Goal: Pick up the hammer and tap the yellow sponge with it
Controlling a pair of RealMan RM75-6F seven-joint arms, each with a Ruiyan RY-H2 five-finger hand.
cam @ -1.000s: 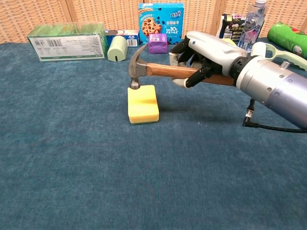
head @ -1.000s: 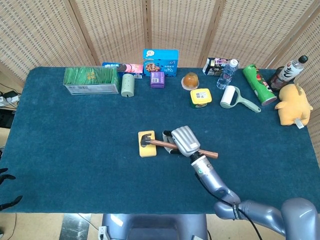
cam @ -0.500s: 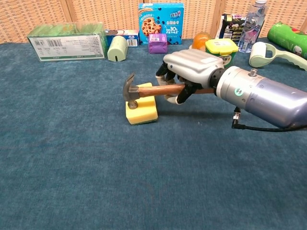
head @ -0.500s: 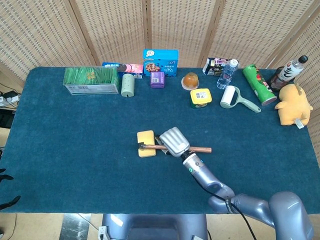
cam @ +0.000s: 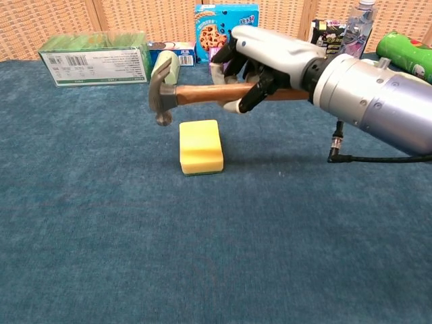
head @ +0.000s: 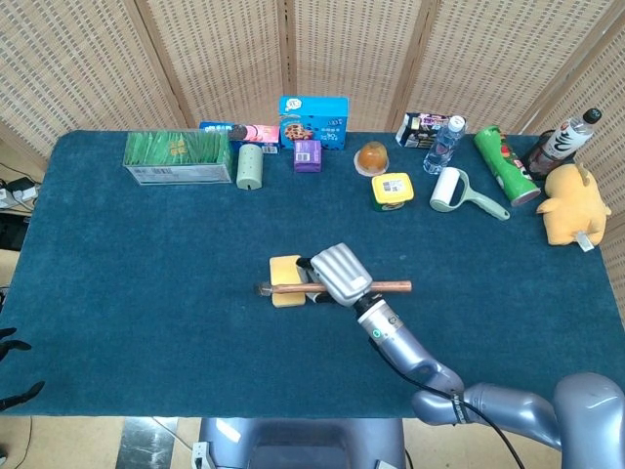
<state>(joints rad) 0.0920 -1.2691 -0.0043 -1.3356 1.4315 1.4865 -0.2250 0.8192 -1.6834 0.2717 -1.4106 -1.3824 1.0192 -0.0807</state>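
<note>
While the right robot hand (cam: 253, 64) grips the wooden handle of the hammer (cam: 202, 94), its fingers wrapped around the shaft, the tool hangs level above the desk (cam: 101, 223). The metal head sits in the air just up and to the left of the yellow sponge (cam: 201, 146), not touching it. That sponge lies flat on the blue cloth of the desk, near the middle. In the head view the robot hand (head: 337, 276) covers the middle of the hammer (head: 283, 287), whose handle crosses over the sponge (head: 285, 277) and whose head pokes out past its left edge. The left robot hand's fingers show at the left edge of the head view.

Farther back, along the far edge of the desk, stands a row of things: a green box (head: 178, 156) at the left, a pale green roll (head: 250, 166), a blue cookie box (head: 313, 121), a small purple box (head: 307, 154), an orange jelly cup (head: 372, 157), a yellow-lidded tub (head: 392, 191), a water bottle (head: 442, 145), a lint roller (head: 454, 191), a green can (head: 505, 163) lying down, a dark bottle (head: 563, 140) and a yellow plush toy (head: 570, 205) at the right. A wicker screen (head: 322, 49) stands behind them.
</note>
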